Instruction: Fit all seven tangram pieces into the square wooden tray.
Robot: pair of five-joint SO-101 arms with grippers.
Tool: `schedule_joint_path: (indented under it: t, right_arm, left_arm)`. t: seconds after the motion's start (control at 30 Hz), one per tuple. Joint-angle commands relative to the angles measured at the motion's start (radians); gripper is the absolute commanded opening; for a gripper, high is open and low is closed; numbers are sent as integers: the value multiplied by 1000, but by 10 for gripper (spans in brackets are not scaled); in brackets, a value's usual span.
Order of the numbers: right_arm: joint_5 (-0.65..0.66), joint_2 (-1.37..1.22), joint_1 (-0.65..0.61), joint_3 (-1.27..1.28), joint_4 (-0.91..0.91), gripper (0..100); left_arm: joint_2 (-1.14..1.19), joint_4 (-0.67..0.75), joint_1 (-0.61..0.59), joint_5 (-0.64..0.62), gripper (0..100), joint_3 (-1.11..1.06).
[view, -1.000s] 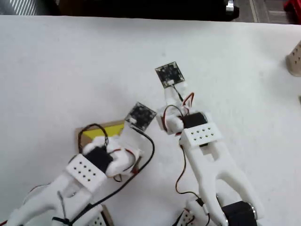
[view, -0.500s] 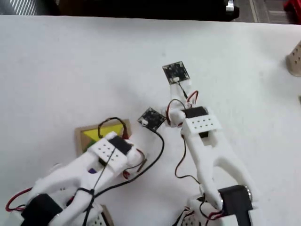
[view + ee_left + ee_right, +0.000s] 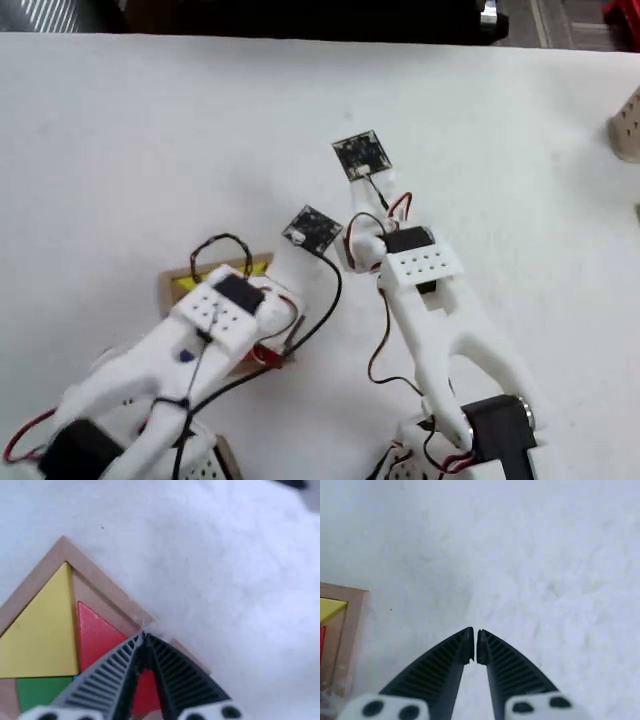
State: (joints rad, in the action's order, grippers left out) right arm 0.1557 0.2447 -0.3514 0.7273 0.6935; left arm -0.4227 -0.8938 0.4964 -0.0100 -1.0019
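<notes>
Two white arms work over a white counter (image 3: 150, 130). A tan object (image 3: 627, 125) sits at the counter's right edge, cut off by the frame and well apart from both arms. There are two dark square circuit boards: one (image 3: 360, 155) is ahead of the right arm (image 3: 425, 270), the other (image 3: 312, 228) hangs on a black cable from the left arm (image 3: 215, 315). The left arm lies across the square wooden tray (image 3: 167, 285), so the high view shows one rim and a strip of yellow. The left jaws are clenched, ribbed faces together to the tips, with nothing seen between them. Their tips are at the tray rim above the red triangle (image 3: 97, 637); whether they touch it cannot be told. The right jaws are drawn together save a hairline gap and grasp nothing. They hang above bare counter near one tray corner. In the tray, the yellow triangle (image 3: 45, 635) fills a corner. The red triangle lies alongside it, a strip of bare tray floor between it and the rim, and a green piece (image 3: 42, 692) adjoins the yellow triangle's other edge. The rest of the tray and any further pieces are hidden under the left arm or cut off at the frame edge.
</notes>
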Motion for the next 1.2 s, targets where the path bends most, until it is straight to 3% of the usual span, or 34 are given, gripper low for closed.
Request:
schedule_joint_path:
  t: [0.0, 0.13, 0.23, 0.57, 0.87, 1.17]
  right_arm:
    - [-5, 19, -2, -38, -12, 22]
    - [-5, 19, -2, -38, -12, 22]
    - [-5, 19, -2, -38, -10, 22]
    - [-2, 16, -2, -38, -10, 23]
    - [-3, 18, -2, -38, -10, 23]
    - [-6, 13, -2, -38, -10, 23]
  left_arm:
    - [-297, -38, -44, 17, 22, -83]
    - [-519, -92, -82, 17, 22, -184]
    - [-559, -121, -84, 18, 22, -204]
    - [-166, -127, 4, 104, 22, -78]
    - [-151, -118, 18, 161, 22, -80]
    - [-150, -43, -88, 163, 22, -81]
